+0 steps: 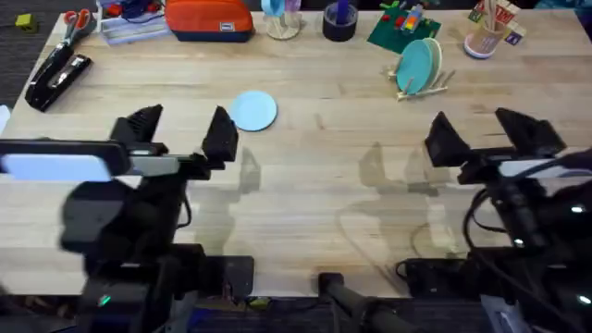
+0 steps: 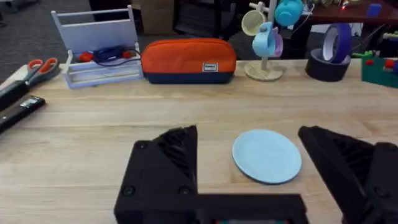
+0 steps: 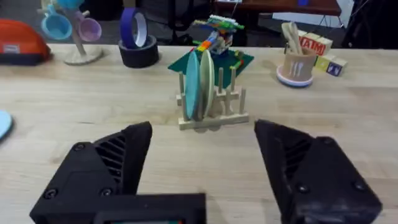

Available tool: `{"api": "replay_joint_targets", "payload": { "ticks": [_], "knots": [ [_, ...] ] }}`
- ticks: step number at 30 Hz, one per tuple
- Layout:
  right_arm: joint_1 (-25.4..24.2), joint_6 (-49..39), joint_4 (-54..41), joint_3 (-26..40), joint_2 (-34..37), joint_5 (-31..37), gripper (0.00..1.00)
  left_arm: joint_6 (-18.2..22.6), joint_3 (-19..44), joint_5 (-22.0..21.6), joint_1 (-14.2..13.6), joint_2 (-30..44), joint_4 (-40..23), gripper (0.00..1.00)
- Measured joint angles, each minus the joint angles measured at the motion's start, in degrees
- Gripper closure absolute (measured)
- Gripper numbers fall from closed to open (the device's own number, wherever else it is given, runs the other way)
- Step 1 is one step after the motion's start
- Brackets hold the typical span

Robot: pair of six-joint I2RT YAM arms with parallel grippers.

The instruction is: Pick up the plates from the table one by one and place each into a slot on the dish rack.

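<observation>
Black fingers of the left gripper (image 1: 182, 129) and right gripper (image 1: 492, 131) are seen spread and empty above the pale plank table (image 1: 324, 194), a small sky-blue round plate (image 2: 267, 155) lying flat between the left pair, while two plates stand on edge in the light-wood dowel dish rack (image 3: 213, 102) before the right wrist.

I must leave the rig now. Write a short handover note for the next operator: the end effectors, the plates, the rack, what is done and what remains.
Left end effector: open, empty, above the table, just short of the flat plate.
Right end effector: open, empty, facing the dish rack from a distance.
Things: one pale blue plate lies flat on the table, left of centre. The dish rack stands at the far right.
Done: at least one plate stands on edge in the rack; a second disc seems to stand beside it.
Left: pick up the flat plate and put it in a free slot.
</observation>
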Motion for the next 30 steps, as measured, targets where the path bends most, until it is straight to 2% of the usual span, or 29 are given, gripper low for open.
{"api": "replay_joint_targets", "payload": {
  "ticks": [8, 14, 19, 30],
  "knots": [
    [0.00, -0.31, -17.26, 14.77, 0.02, -0.02, 0.010, 0.02, 17.74, -0.02, 0.00, 0.44, -17.41, 0.008],
    [0.00, -0.53, -26.38, 24.84, 3.99, -0.02, 0.009, 0.03, 31.80, 0.22, 0.00, 6.04, -32.52, 0.008],
    [0.00, -0.72, -32.31, 33.80, 12.60, -0.02, 0.009, 0.03, 42.22, 0.24, 0.00, 14.14, -41.01, 0.008],
    [0.00, -2.45, -45.41, 56.69, 39.70, -0.22, 0.010, 0.17, 59.76, 0.28, 0.00, 33.72, -50.79, 0.007]
  ]
}}
